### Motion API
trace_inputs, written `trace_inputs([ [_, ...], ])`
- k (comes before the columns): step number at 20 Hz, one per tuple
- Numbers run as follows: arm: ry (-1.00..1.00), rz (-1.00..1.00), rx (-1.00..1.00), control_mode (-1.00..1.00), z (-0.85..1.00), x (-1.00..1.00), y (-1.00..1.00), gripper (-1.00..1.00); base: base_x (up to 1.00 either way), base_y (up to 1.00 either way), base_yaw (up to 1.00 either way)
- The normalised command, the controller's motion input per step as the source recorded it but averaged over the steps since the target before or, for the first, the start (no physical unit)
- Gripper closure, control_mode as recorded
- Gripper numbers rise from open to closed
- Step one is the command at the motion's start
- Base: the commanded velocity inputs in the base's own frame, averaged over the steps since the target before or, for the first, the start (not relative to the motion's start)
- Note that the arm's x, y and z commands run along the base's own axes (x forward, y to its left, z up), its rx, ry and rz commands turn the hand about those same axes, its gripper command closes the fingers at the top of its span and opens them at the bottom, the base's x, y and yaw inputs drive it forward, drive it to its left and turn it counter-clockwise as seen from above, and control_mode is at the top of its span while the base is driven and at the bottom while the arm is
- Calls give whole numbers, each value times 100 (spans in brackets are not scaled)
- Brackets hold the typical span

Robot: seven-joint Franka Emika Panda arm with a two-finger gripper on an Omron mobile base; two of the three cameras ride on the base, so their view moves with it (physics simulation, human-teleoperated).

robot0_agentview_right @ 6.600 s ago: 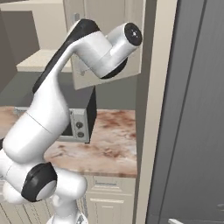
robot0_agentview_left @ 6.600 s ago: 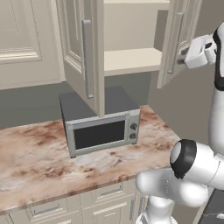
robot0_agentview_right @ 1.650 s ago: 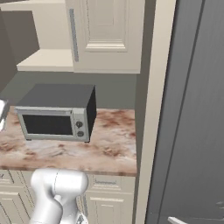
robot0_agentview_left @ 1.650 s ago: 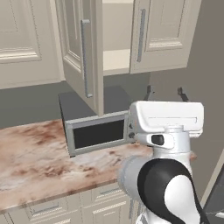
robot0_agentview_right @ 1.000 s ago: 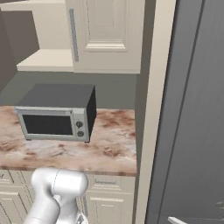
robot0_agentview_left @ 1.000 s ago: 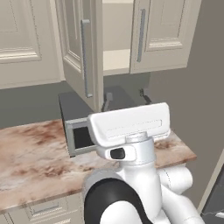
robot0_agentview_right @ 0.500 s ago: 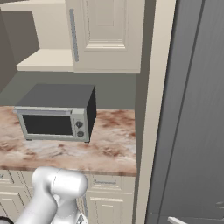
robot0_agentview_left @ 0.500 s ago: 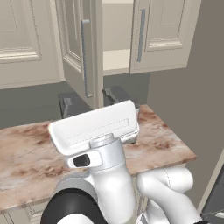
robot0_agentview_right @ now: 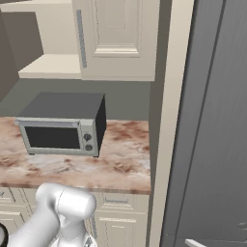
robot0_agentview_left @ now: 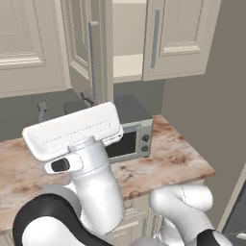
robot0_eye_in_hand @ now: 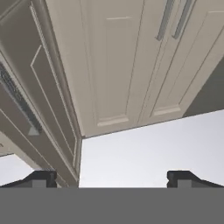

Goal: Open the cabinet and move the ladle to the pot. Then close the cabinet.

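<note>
Left base view: the cabinet (robot0_agentview_left: 129,43) hung above the counter with its left door (robot0_agentview_left: 89,48) swung out toward the camera, its grey bar handle (robot0_agentview_left: 93,57) vertical along the door's edge, and its right door (robot0_agentview_left: 178,36) closed; a cream shelf showed in the gap between them. Below stood a grey microwave (robot0_agentview_left: 132,134) on the marbled counter (robot0_agentview_left: 178,158). The white arm filled the foreground, its broad hand block partly covering the microwave, and the gripper (robot0_agentview_left: 63,104) rose above that block with its two dark fingers (robot0_agentview_left: 43,108) well apart, jaws spread wide and holding nothing. Right base view: the cabinet's closed door (robot0_agentview_right: 116,36) with its grey handle stood beside the open compartment, whose cream shelf (robot0_agentview_right: 50,67) was bare where visible; the microwave (robot0_agentview_right: 60,128) sat beneath it on the counter (robot0_agentview_right: 120,164), beside a tall cream panel (robot0_agentview_right: 169,120) and a dark grey surface to the right. Hand view: the camera looked up at raised-panel cabinet doors (robot0_eye_in_hand: 109,65) with two grey handles close together near the top, and the two dark fingertips (robot0_eye_in_hand: 41,177) stood far apart at the bottom, nothing between them. The ladle could not be made out.
</note>
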Motion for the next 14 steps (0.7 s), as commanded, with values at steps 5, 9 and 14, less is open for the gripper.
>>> trace_inputs([
  [5,45,0,45,-100,-12,31,16,-100,0,0,0],
  [9,48,0,48,-100,-24,26,37,-100,0,0,0],
  [14,39,0,43,-100,-53,13,50,-100,0,0,0],
])
